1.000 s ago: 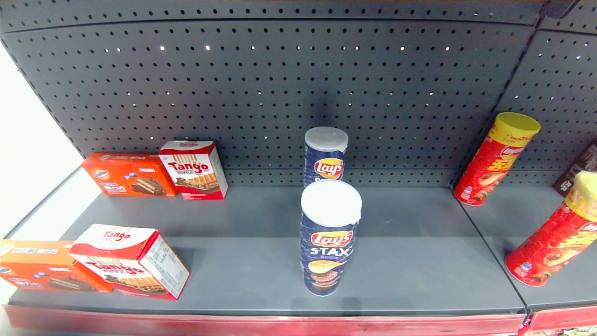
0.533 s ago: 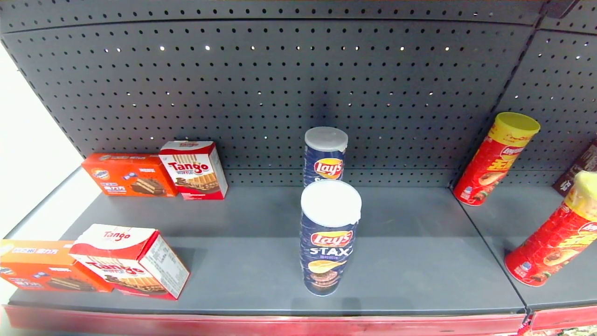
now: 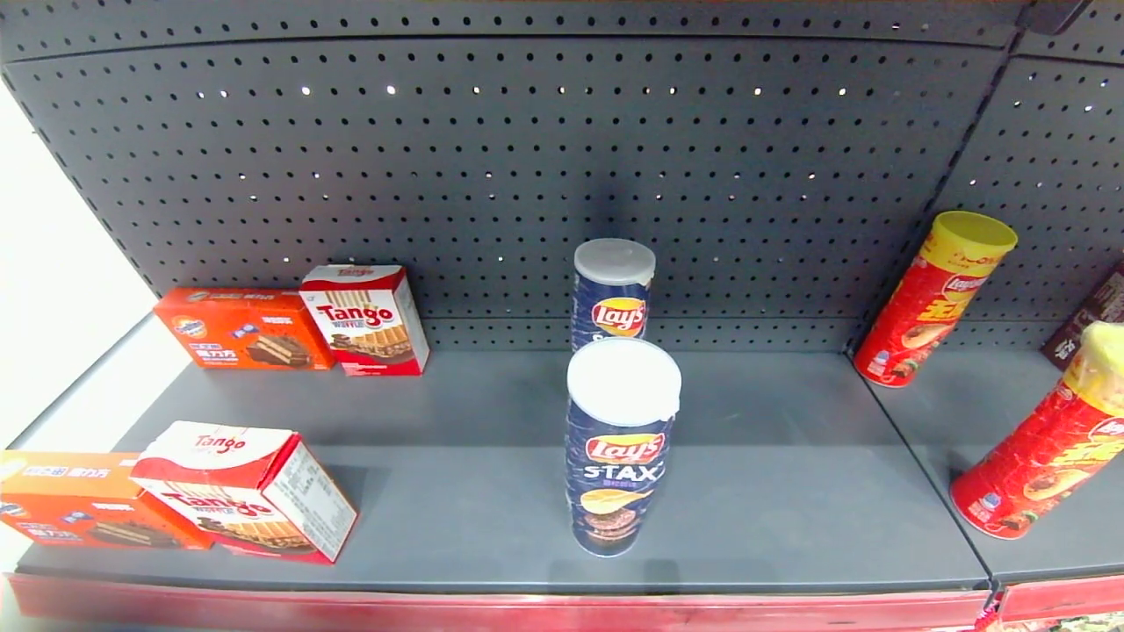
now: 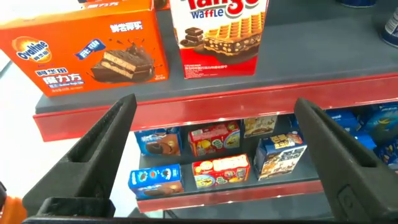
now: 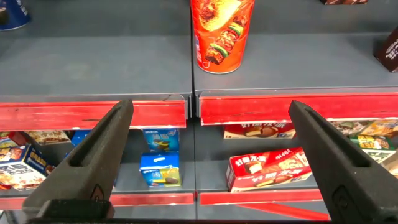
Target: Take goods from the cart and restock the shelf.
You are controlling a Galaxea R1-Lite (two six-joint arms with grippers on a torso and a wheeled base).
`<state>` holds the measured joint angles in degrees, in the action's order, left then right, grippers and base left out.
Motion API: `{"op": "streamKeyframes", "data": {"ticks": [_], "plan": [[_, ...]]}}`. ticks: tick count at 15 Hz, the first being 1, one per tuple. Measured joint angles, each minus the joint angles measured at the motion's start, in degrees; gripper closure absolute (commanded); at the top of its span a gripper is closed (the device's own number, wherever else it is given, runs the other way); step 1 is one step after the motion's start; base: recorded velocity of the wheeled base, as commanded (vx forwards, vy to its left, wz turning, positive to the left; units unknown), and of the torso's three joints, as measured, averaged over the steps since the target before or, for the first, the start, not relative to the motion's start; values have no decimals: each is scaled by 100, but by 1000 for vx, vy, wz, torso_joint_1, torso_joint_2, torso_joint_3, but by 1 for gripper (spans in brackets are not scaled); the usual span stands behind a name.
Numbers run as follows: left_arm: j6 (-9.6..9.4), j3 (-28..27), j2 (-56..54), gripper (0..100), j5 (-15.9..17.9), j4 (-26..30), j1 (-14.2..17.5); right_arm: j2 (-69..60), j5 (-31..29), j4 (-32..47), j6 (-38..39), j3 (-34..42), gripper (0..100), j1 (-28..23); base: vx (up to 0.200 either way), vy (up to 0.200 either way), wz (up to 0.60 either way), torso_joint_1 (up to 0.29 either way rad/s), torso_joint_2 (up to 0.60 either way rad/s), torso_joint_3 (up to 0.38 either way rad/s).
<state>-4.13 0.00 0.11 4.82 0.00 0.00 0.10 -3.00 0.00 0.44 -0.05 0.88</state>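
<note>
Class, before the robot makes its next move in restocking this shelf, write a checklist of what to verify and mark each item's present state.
1. Left gripper open and empty: ok.
2. Right gripper open and empty: ok.
3. Bare shelf room to the right of the front blue can: ok.
4. That can standing upright: ok.
5. Front wafer box square to the shelf edge: not ok, it sits turned.
6. Where the cart stands: cannot tell.

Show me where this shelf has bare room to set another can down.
Widest: the shelf deck between the front blue can and the front red can. Also open between that blue can and the front wafer box. Crowded at the left end, where boxes sit paired, front and back.
</note>
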Motion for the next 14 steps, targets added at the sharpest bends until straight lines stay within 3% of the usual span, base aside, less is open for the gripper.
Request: {"op": "streamKeyframes", "data": {"ticks": [4,14], "plan": [[85,-5,-1,0,-61,0,7,0,2,2,-1,0,0,-4,0,0,0,0,0,0],[90,-10,-6,0,-69,0,5,0,139,0,-9,0,0,0,0,0,0,0,0,0]]}}
